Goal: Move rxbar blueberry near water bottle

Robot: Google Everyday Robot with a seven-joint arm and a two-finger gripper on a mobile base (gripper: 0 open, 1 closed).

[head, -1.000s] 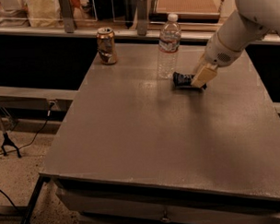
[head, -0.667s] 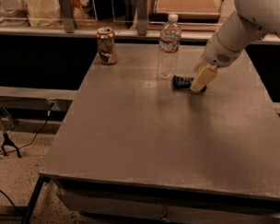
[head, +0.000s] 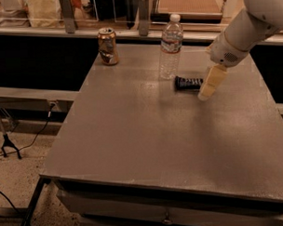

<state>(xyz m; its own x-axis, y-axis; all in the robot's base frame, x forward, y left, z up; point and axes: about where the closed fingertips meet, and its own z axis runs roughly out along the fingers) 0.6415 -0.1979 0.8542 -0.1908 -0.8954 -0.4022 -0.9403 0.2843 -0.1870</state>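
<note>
The rxbar blueberry [head: 187, 83] is a dark navy bar with pale lettering. It lies flat on the grey table [head: 147, 133], just right of the water bottle [head: 170, 46]. The bottle is clear with a white cap and pale label, and stands upright at the table's back. My gripper [head: 205, 95] hangs from the white arm [head: 243, 30] at the bar's right end, tan and pointing down-left. It sits beside the bar, slightly above the table. The bar shows nearly whole.
A tan-and-gold can [head: 107, 46] stands at the table's back left corner. A shelf with boxes and posts [head: 142, 12] runs behind the table. A tripod leg and cables [head: 7, 143] lie on the floor at the left.
My gripper has drawn back to the right and up off the bar, which now shows more fully. The bar and the bottle have stayed in place.
</note>
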